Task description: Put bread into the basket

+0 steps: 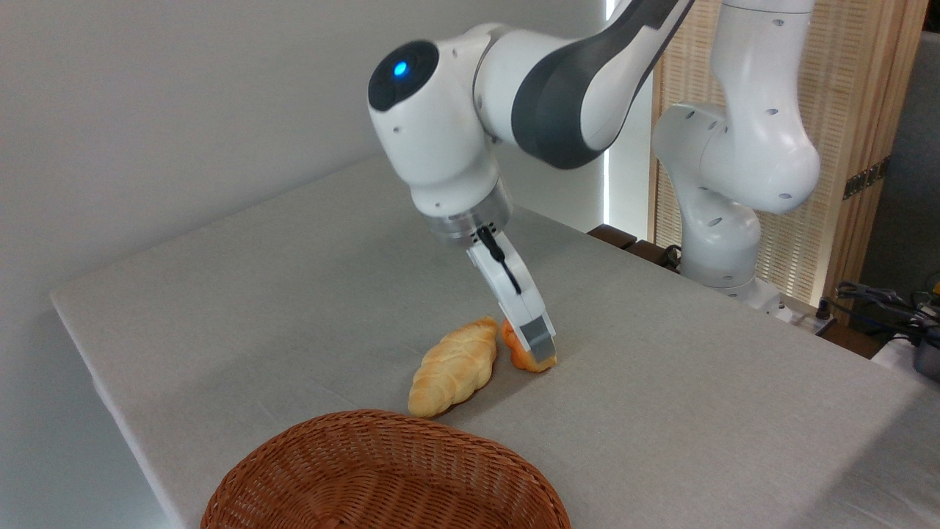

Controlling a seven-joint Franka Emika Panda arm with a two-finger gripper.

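Camera view from the front corner: the Franka arm (pixel 514 95) reaches down at a slant over the grey cloth-covered surface (pixel 294 294), its hand (pixel 534 351) lowered onto the bread (pixel 523 355). This small deep-orange bun rests on the surface, mostly hidden behind the near finger (pixel 540 339), with only its left edge and lower rim showing. The fingers stand on either side of the bun, but whether they press it or merely straddle it cannot be told from this angle. Just left of the bun, touching or nearly so, lies a longer pale-golden braided loaf (pixel 452 367), angled with its lower end toward the basket (pixel 382 477). The basket, reddish-brown woven wicker, sits at the bottom edge of the frame, in front of the loaf and apart from the bun. Behind the bun, at the far right of the surface, stands the arm's white base (pixel 720 242), before a wooden slatted screen (pixel 844 147).
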